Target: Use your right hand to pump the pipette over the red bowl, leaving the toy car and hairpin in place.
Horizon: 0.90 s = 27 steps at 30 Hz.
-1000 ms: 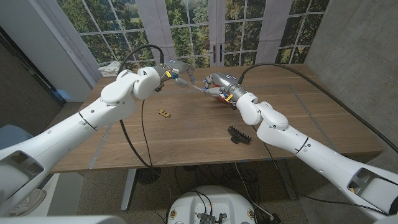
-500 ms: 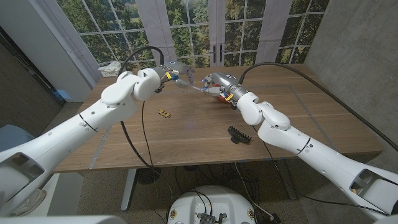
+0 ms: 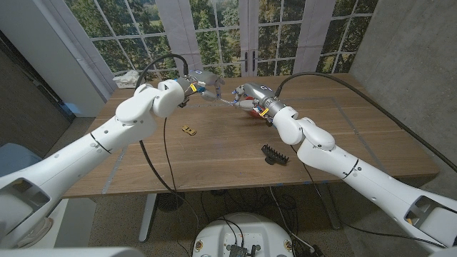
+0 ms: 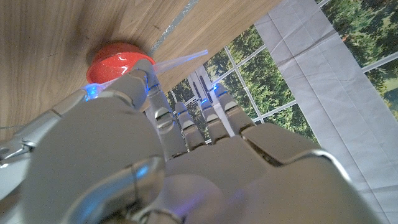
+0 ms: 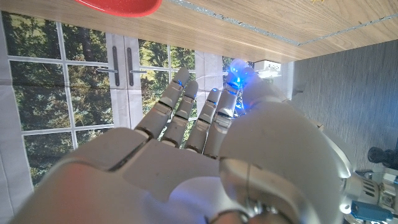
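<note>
My right hand (image 3: pixel 248 94) hovers at the far middle of the table and seems to pinch the thick end of a clear pipette (image 3: pixel 225 101). The pipette's thin tip (image 4: pixel 186 58) points toward my left hand (image 3: pixel 204 78). That hand's fingers (image 4: pixel 186 124) stand close by the pipette, and I cannot tell whether they touch it. The red bowl (image 3: pixel 251 108) sits on the table just under and behind my right hand, and is partly hidden. Its rim (image 4: pixel 118 61) (image 5: pixel 118 6) shows in both wrist views. A small yellow toy car (image 3: pixel 188 130) and a black hairpin (image 3: pixel 275 155) lie nearer to me.
The wooden table (image 3: pixel 214 164) has bare room between the car and the hairpin. A white object (image 3: pixel 128 76) lies at the far left corner. Windows stand behind the far edge, and a grey wall is on the right.
My left hand has stayed in place and closed its fingers slightly near the pipette's tip. The right hand, bowl, car and hairpin stay where they were.
</note>
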Each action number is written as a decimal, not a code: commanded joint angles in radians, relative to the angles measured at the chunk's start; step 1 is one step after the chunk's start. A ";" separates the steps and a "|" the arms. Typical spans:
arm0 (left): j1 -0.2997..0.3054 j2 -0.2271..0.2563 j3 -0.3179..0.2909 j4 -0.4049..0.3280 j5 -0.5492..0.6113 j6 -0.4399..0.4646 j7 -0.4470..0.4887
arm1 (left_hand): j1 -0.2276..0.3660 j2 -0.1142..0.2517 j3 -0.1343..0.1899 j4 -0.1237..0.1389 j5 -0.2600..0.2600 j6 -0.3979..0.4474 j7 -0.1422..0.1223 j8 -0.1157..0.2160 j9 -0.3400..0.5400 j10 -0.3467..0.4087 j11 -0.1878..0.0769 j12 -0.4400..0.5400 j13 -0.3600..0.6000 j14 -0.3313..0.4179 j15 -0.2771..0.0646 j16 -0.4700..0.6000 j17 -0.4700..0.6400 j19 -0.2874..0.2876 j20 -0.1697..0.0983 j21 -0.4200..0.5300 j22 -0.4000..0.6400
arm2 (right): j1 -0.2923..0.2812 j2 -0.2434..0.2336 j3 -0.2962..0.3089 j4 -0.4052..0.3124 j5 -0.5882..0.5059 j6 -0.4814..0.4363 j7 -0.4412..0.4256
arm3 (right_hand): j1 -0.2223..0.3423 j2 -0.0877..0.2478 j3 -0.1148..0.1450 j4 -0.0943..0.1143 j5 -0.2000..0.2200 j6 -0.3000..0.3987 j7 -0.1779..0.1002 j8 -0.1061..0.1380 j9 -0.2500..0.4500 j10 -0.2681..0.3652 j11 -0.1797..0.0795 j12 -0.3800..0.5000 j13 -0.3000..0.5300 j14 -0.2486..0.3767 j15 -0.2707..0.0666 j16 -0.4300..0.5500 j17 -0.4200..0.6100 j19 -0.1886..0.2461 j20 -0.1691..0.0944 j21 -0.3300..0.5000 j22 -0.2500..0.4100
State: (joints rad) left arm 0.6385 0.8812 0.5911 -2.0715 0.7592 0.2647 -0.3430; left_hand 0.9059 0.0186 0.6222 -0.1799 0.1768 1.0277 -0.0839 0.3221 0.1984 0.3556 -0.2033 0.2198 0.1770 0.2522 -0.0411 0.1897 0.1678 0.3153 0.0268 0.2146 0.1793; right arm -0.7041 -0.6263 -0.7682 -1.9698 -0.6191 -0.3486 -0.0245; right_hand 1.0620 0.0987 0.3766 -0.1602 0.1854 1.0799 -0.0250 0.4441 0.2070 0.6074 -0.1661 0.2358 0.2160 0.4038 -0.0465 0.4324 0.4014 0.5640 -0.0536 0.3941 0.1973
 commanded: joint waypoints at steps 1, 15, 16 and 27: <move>0.028 -0.013 -0.008 -0.005 0.010 0.026 0.064 | 0.011 0.007 -0.010 0.002 0.000 0.009 0.002 -0.003 0.004 0.019 -0.002 0.003 0.003 0.019 -0.097 0.007 0.002 0.015 -0.007 0.008 0.005 | -0.018 -0.016 0.012 -0.018 0.004 -0.002 -0.003 | -0.004 0.002 -0.001 -0.001 -0.001 -0.029 -0.018 -0.011 0.004 0.001 0.009 -0.007 0.005 -0.002 -0.163 -0.008 -0.002 -0.004 -0.012 0.010 0.003; 0.065 -0.045 -0.041 0.040 -0.121 0.057 0.137 | 0.031 0.015 -0.030 -0.002 0.003 0.021 0.017 -0.012 0.008 0.057 -0.003 0.006 0.004 0.053 -0.115 0.010 0.002 0.038 -0.015 0.014 0.006 | -0.049 -0.028 0.070 -0.036 0.090 -0.026 -0.009 | -0.127 -0.041 -0.052 0.031 -0.010 -0.393 -0.037 -0.194 -0.010 -0.100 0.067 -0.039 0.011 -0.025 -0.129 -0.039 0.008 -0.034 0.041 0.018 0.000; 0.064 -0.043 -0.040 0.039 -0.123 0.058 0.140 | 0.031 0.015 -0.031 -0.002 0.003 0.020 0.016 -0.012 0.008 0.058 -0.003 0.006 0.004 0.054 -0.115 0.010 0.002 0.038 -0.015 0.015 0.006 | -0.049 -0.029 0.069 -0.036 0.092 -0.026 -0.010 | -0.139 -0.044 -0.058 0.034 -0.010 -0.414 -0.033 -0.204 -0.011 -0.107 0.068 -0.039 0.011 -0.032 -0.125 -0.041 0.010 -0.034 0.045 0.019 0.000; 0.079 -0.080 -0.065 0.084 -0.277 0.071 0.210 | 0.042 0.018 -0.043 -0.002 0.004 0.021 0.018 -0.019 0.010 0.083 0.000 0.008 0.004 0.075 -0.118 0.013 0.002 0.050 -0.015 0.018 0.007 | -0.088 -0.035 0.167 -0.019 0.308 0.009 -0.026 | -0.249 -0.068 -0.108 0.060 -0.005 -0.520 0.005 -0.249 -0.009 -0.183 0.104 -0.044 0.014 -0.073 -0.076 -0.056 0.024 -0.061 0.083 0.013 0.000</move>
State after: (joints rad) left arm 0.6991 0.8336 0.5506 -2.0266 0.6149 0.3267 -0.1995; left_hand 0.9339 0.0354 0.5860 -0.1824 0.1769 1.0400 -0.0713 0.3087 0.2067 0.4272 -0.2003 0.2197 0.1794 0.3170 -0.0407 0.1966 0.1679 0.3580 0.0123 0.2261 0.1841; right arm -0.7587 -0.6550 -0.6794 -2.0011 -0.4841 -0.3677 -0.0368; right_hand 0.8315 0.0317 0.2770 -0.1046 0.1775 0.5674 -0.0199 0.1953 0.1952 0.4349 -0.0620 0.1922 0.2263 0.3391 -0.0393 0.3791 0.4204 0.5029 0.0189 0.4036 0.1952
